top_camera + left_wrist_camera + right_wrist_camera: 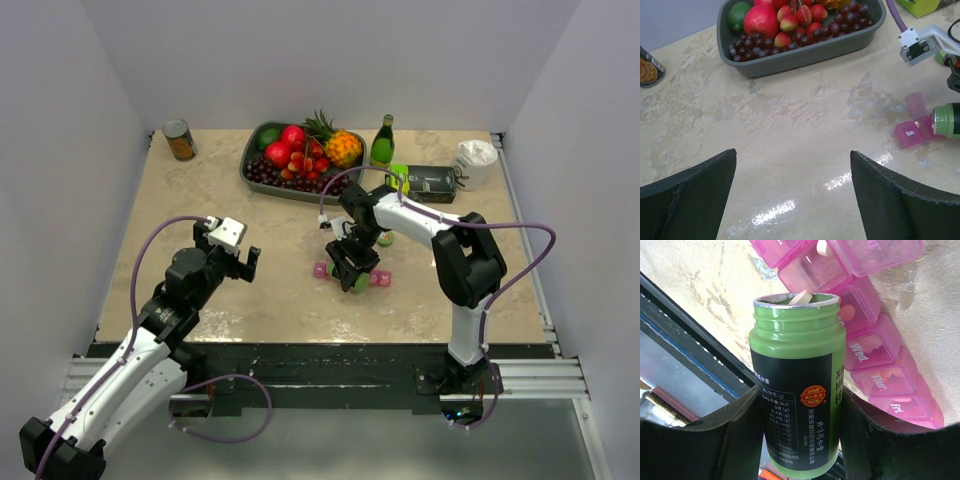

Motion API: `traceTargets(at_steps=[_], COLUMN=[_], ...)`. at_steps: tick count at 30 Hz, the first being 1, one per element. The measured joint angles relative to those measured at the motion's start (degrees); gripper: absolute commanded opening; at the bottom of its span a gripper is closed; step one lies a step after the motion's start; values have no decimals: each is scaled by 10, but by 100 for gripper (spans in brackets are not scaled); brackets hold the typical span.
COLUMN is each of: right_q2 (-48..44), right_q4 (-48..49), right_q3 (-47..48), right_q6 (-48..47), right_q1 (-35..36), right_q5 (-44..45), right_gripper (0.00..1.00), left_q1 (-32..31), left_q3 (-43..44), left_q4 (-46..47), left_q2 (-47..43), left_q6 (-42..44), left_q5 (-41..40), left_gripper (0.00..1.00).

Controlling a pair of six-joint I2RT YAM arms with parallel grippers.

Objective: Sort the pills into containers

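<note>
So the pink pill organizer (867, 352) sits on the table (270, 295), about mid-table, in front of the fruit tray (805, 55). At least some lids are flipped up, and a few compartments already have a pill in them. The right gripper (354, 268) is clamped around an uncapped green bottle (797, 385), which is tipped so its mouth hangs right over the strip. A pale pill (801, 298) is sitting at the lip.

My worry is the pour. The mouth looks wider than one compartment, so a bit too much tilt could dump several pills at once. Some could land in the neighbouring slot or bounce off onto the table.

That organizer also looks light, so a nudge from the bottle rim would probably slide it. The left gripper (792, 155) is spread wide and holding nothing, well apart from the strip, so nothing is steadying it.
</note>
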Motion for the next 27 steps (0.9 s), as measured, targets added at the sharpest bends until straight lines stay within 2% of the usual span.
traceTargets(at_steps=[27], right_q2=[0], right_q4=[3], right_q3=[0], right_q6=[11], right_q1=[0], right_q5=[3], right_gripper=[0], left_q1=[3], left_q3=[0], left_q4=[0], left_q2=[0], left_q6=[0], left_q5=[2], left_gripper=[99])
